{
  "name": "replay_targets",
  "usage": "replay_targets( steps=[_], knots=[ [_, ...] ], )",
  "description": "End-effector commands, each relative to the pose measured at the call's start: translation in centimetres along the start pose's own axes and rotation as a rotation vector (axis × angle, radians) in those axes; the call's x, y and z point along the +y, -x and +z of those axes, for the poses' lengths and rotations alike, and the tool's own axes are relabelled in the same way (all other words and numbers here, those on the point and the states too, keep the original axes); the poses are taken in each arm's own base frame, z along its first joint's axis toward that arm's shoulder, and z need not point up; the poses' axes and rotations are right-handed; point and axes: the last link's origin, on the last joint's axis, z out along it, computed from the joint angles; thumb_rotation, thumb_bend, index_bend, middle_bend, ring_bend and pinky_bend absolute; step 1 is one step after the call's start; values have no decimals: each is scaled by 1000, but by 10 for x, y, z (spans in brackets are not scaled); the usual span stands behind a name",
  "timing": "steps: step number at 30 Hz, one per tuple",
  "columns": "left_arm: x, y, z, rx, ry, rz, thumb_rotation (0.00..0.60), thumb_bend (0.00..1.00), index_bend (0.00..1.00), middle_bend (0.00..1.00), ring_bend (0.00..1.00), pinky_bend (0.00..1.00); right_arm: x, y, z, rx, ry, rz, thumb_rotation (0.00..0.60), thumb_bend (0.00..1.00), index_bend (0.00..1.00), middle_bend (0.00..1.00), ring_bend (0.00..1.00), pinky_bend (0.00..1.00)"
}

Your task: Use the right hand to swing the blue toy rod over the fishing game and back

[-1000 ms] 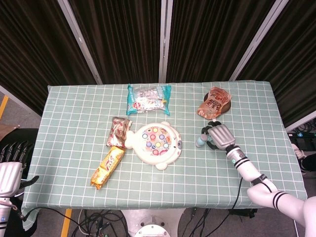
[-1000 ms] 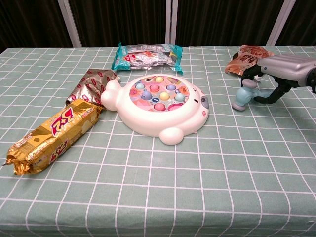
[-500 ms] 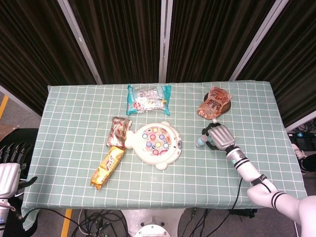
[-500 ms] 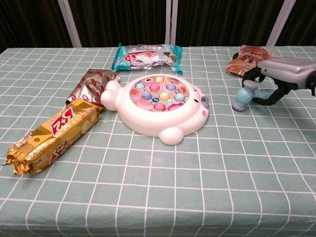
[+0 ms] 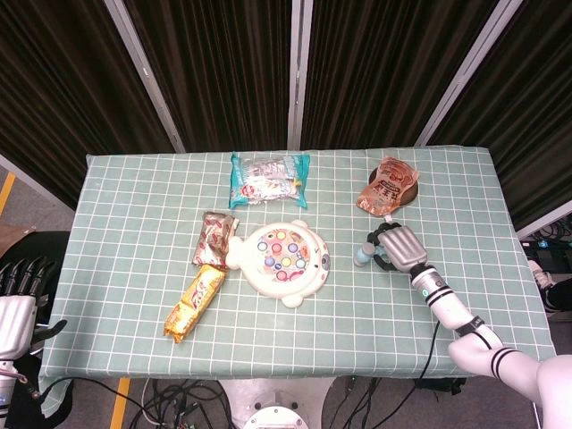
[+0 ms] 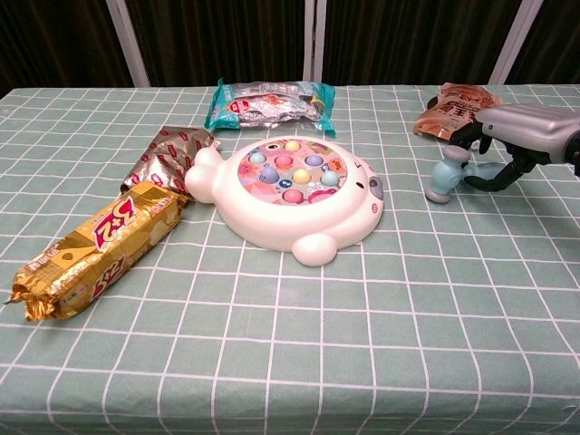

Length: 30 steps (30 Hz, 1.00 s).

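Observation:
The white fish-shaped fishing game [image 5: 282,259] [image 6: 294,195] lies in the middle of the table, with coloured round knobs in its round top. To its right, my right hand [image 5: 399,248] [image 6: 512,145] grips the blue toy rod [image 5: 362,257] [image 6: 446,177]. The rod's pale blue end points toward the game and rests on the cloth. About a hand's width separates the rod from the game's right edge. My left hand [image 5: 18,304] hangs off the table's left side, fingers apart and holding nothing; the chest view does not show it.
A teal snack bag [image 5: 268,179] lies behind the game. A brown wrapper [image 5: 217,236] and a gold snack bar [image 5: 194,301] lie to its left. An orange-brown packet [image 5: 387,185] [image 6: 456,104] sits just behind my right hand. The checked green cloth [image 5: 134,223] covers the table.
The right hand has shifted only slightly, and the rod's blue end has barely moved. The left hand has stayed put.

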Motion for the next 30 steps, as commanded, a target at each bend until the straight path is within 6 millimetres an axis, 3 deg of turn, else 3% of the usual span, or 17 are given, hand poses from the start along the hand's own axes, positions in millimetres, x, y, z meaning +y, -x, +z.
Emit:
replay_targets(
  steps=[1,21,30],
  knots=[
    [0,0,0,1,-1,2,600,20,116,73,0,0,1,2,0,-1,1,10,600,340,492,478,271,335],
    [1,-5,-2,3,2,11,600,20,109,73,0,0,20,9,6,68,-3,153,600,432,635,570,383,481],
    [0,-7,-2,7,2,16,600,19,109,73,0,0,12,-19,-1,147,-113,86,600,491,698,639,474,612]
  ],
)
